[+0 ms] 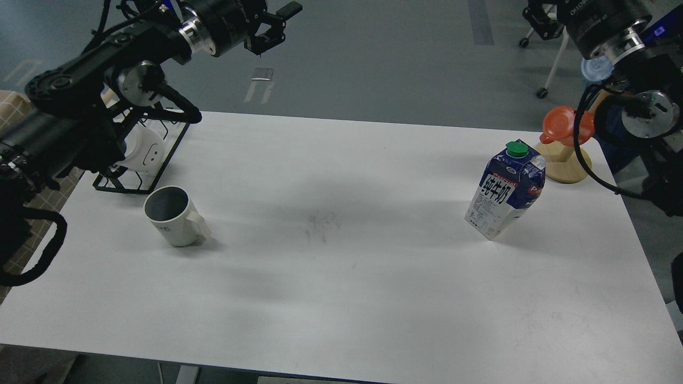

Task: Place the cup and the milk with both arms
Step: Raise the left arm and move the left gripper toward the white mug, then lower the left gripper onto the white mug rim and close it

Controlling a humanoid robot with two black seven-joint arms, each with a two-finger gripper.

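A white table [341, 277] fills most of the head view, with grey floor beyond its far edge. You see faint grey scuff marks near the table's centre.

Locate the cup [173, 215] on the left part of the table. It stands upright, mouth up, showing a dark grey interior, with its handle pointing to the right and toward the near edge. Just behind it, at the far left corner, a black wire rack [140, 178] holds a round white cup [143, 150].

Locate the milk [506, 190] on the right part of the table. It stands upright with its green cap on top. Just behind it and to the right, an orange-red cup [566, 126] sits tilted on a round wooden stand [564, 162].

Check the left gripper [268, 28]. It hangs in the air beyond the far edge of the table, well above and well apart from the cup, farther back and to the right of it. Its fingers appear spread, with nothing between them.

Check the right gripper [540, 17]. It sits at the top edge of the view, dark and partly cut off, so you cannot tell whether its fingers are spread or pressed together. It is raised well above and behind the milk, not touching it.

The cup and the milk stand well apart, at opposite sides of the table.
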